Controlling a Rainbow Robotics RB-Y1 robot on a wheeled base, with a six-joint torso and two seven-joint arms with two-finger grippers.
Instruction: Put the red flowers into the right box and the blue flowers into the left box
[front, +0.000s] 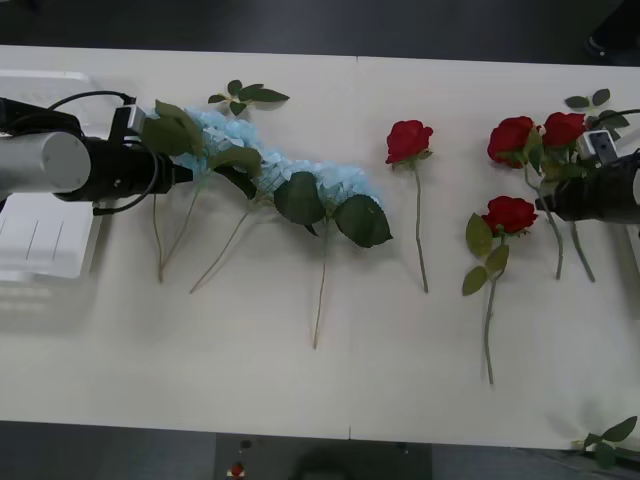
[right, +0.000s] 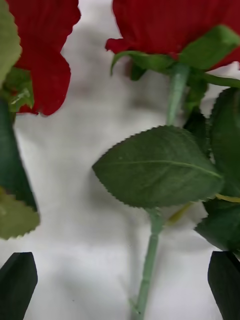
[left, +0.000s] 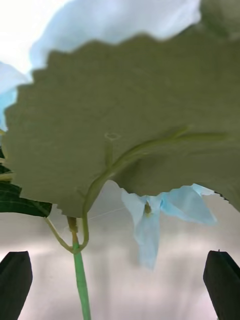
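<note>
Both grippers are low over the worktop with their black fingers spread apart and nothing between the pads. On the worktop's left side, the left gripper (front: 185, 172) sits at the leftmost of the blue flowers (front: 300, 180), its tip among the dark leaves; in the left wrist view, one finger (left: 15, 282) shows at each lower corner, with a thin green stem (left: 81, 282) and a big leaf (left: 125, 130) between and above them, plus a pale blue petal hanging down. The blue flowers lie in a row from the left gripper toward the middle of the worktop, stems pointing to the near edge.

At the right edge, the right gripper (front: 545, 203) hovers among the red flowers (front: 510, 213). In the right wrist view its fingers (right: 17, 282) stand wide on either side of a rose stem (right: 150, 260) without touching it.

Four red blooms lie on the right half of the worktop: one alone near the middle, three close together by the right gripper. The left box (front: 45, 235) rests at the left edge, partly under the left arm. Loose green sprigs (front: 245, 97) lie near the far edge and at the near right corner.
</note>
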